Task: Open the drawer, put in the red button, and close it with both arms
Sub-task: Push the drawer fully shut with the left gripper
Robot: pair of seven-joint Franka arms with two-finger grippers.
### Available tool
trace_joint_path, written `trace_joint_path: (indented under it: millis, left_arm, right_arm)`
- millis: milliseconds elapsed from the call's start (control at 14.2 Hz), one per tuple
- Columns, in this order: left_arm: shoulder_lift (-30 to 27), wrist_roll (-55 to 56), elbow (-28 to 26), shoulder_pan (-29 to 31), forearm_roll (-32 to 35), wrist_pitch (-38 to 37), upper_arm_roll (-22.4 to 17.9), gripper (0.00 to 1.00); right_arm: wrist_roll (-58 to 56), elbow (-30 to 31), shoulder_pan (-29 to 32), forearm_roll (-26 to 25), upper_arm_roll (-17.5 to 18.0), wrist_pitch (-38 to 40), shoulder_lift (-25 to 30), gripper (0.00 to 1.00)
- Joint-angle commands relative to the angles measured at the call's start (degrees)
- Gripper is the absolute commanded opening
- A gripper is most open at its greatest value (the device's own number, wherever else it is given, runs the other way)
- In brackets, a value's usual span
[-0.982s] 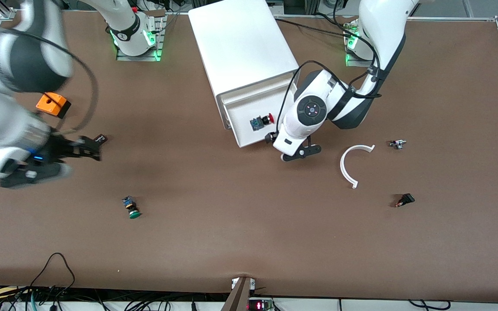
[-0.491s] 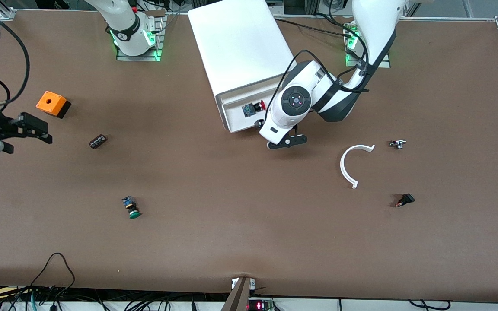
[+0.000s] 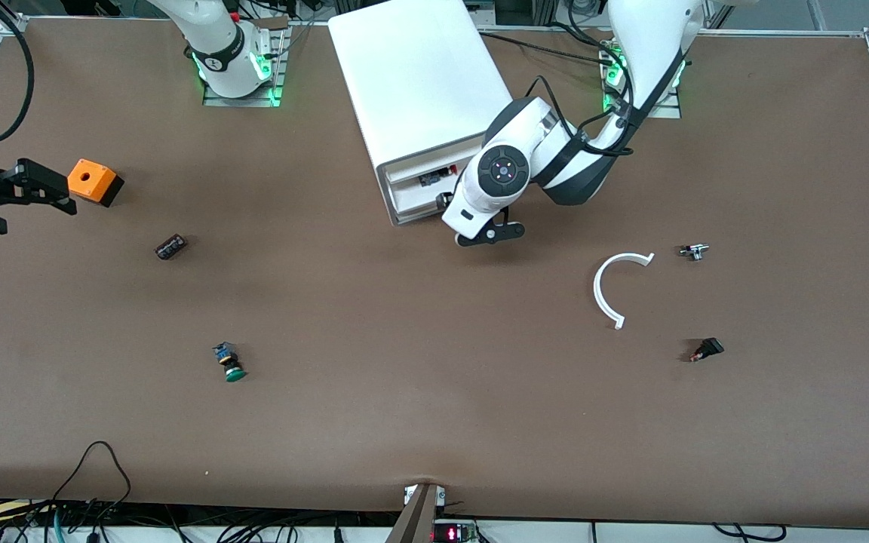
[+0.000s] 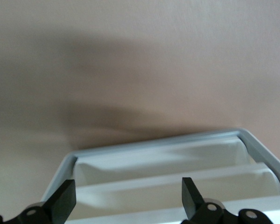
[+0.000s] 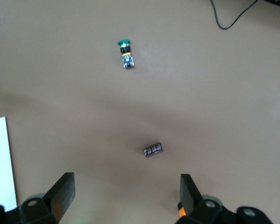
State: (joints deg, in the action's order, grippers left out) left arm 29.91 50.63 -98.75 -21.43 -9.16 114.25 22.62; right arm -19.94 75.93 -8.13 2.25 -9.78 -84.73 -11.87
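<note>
From my remote station I record the drawer [image 3: 416, 192] of the white cabinet [image 3: 419, 83] nearly shut, with only a narrow strip of its interior showing. The red button [image 3: 438, 176] lies inside that strip, close to the cabinet's face; I see its red cap and dark body.

The left claw [image 3: 472, 230] sits low at the drawer's front, at the corner toward the left arm's end of the counter [image 3: 434, 415]. In the left wrist view its fingers [image 4: 65, 203] stand spread, with the drawer's grey rim and pale interior [image 4: 177, 163] between and ahead of them. I cannot tell whether a finger touches the drawer front.

The right claw [image 3: 35, 188] hangs at the right arm's end of the counter, just beside the orange box [image 3: 93, 181]. Its fingers [image 5: 60, 193] are spread and hold nothing; the right wrist view shows the small dark block [image 5: 153, 150] and the green-capped button [image 5: 126, 53] on the bare counter.

Toward the left arm's end I note a white curved piece [image 3: 615, 290], a small metal part [image 3: 693, 251] and a small black part [image 3: 707, 348], all well apart from the cabinet.
</note>
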Motion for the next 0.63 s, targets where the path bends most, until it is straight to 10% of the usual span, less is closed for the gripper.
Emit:
trace_joint_path:
  millis: [0, 561]
  left_arm:
    - [-0.56, -1.40, -0.22, -0.19, -3.67, -1.74, 0.49, 1.00]
    - [-0.30, -3.08, -0.31, -0.28, -5.87, -3.33, 0.67, 1.00]
  right_arm:
    - [-1.51, 0.53, 0.66, -0.84, 0.91, 1.85, 3.25, 1.00]
    - [-4.66, 0.53, 0.66, -0.83, -1.82, 9.85, 6.51, 1.00]
